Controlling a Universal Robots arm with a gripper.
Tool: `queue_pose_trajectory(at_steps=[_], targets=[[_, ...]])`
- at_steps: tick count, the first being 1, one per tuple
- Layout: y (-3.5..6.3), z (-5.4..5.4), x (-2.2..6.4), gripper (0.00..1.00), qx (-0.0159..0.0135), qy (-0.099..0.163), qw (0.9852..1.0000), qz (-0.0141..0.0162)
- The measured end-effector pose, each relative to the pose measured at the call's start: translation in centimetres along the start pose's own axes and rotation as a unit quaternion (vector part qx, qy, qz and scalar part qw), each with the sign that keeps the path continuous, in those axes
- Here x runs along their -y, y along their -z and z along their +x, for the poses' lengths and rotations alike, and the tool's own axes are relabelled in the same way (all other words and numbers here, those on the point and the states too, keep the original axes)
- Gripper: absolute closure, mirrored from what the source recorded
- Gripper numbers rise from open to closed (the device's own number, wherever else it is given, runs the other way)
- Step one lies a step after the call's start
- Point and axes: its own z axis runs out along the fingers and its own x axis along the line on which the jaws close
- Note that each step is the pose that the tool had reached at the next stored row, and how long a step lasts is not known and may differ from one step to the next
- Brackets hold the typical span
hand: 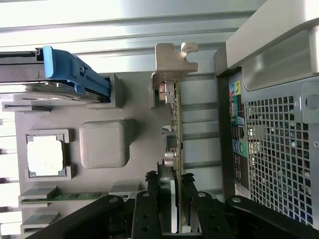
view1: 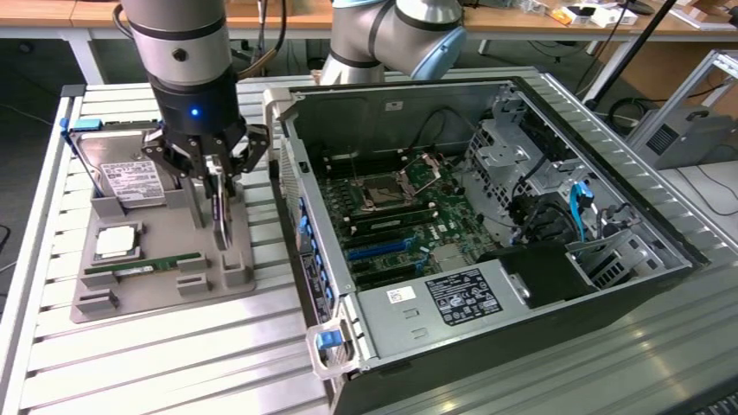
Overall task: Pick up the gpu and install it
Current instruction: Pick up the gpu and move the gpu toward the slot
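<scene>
The fingers (hand: 190, 201) pinch the gpu (view1: 221, 226) (hand: 172, 124) edge-on: a thin dark card with a silvery metal bracket, standing upright in the gray tray (view1: 150, 290).

arm (view1: 179, 52): upright, wrist down | claw (hand: 175, 178): clamped on gpu (hand: 172, 92)

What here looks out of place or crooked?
Nothing stands out. The gpu stands upright on edge in the grey tray, with the gripper closed on it. The hard drive and memory stick lie in their own tray slots.
</scene>
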Motion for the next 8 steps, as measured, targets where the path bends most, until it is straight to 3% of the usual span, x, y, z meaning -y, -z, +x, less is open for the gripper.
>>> queue_pose_trajectory(at_steps=[8], targets=[[0.38,-0.01,-0.01,0.7,0.0,0.0,1.0,0.0]])
